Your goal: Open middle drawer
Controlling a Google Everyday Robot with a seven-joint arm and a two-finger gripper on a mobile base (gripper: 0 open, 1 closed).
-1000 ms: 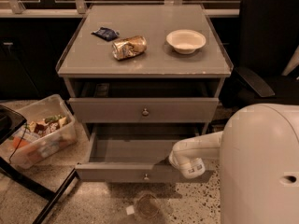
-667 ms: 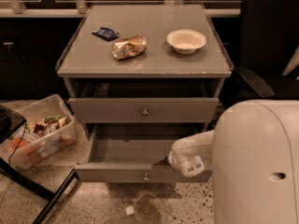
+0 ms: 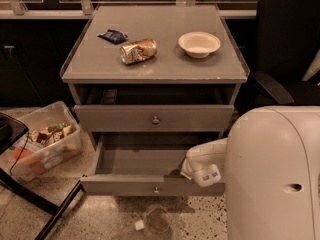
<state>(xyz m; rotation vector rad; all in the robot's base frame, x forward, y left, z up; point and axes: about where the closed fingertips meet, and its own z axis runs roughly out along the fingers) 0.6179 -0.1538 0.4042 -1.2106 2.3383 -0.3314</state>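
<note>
Gripper (image 3: pixel 196 168) below crosswise, camera-facing middle drawer (image 3: pixel 125 119)

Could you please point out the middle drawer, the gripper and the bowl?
middle drawer (image 3: pixel 125 185): camera view, front panel, left half.
gripper (image 3: pixel 200 170): camera view, white end at the drawer's right front.
bowl (image 3: pixel 199 44): camera view, its inside.

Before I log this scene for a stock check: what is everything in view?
Cabinet: one, grey, centre.
Upper drawer: one, grey, under the top.
Middle drawer: one, grey, pulled out below it.
Can: one, gold, lying on cabinet top.
Bowl: one, white, cabinet top, right.
Packet: one, blue, cabinet top, left.
Bin: one, clear, floor left, holding snacks.
Chair: one, black, right.
Arm: one, white, lower right.
Gripper: one, white, inside middle drawer's right front.
</note>
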